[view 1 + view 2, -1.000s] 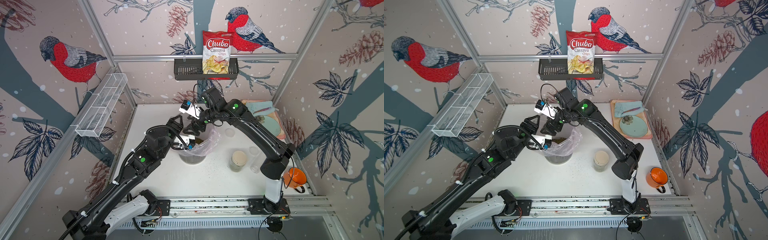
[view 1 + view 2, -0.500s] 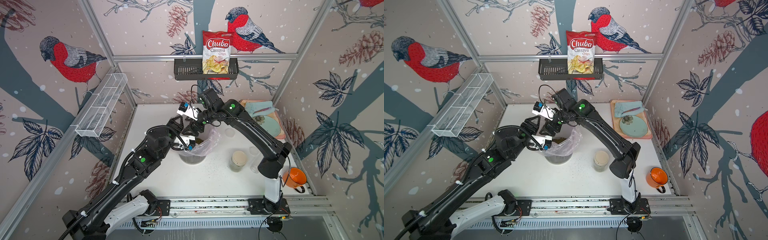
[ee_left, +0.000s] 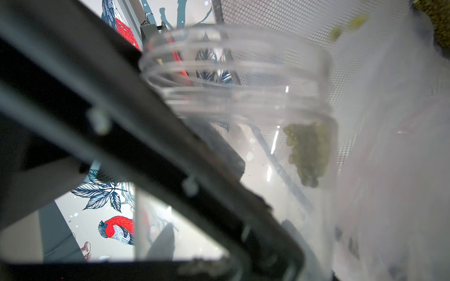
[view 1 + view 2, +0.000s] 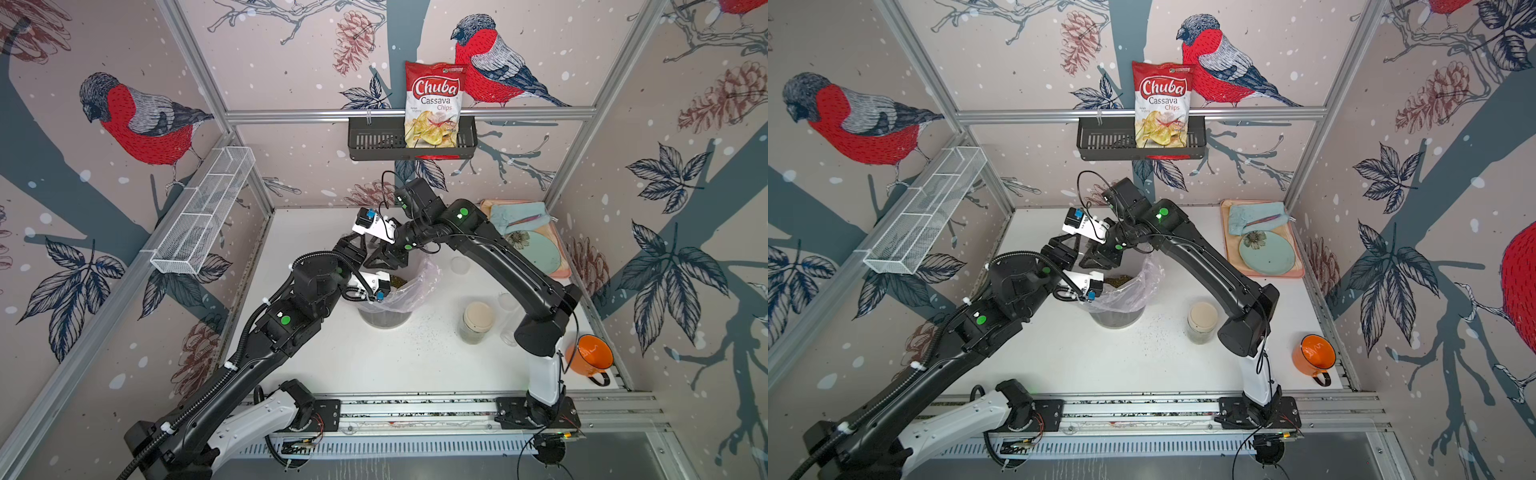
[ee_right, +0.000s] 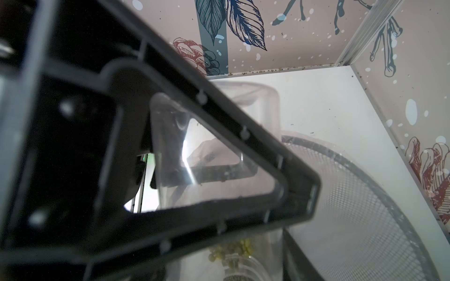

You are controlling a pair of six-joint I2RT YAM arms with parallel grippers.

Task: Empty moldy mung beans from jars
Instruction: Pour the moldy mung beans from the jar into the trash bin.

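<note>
Both top views: left fingers and right fingers meet over one lined bin, with mung beans below them. Well off the right fingers on the counter: one cream-lidded jar, one orange mug.
Left wrist: left fingers grasp one clear jar, few mung beans stuck inside, liner just beyond.
Right wrist: right fingers clenched on the same jar.
</note>
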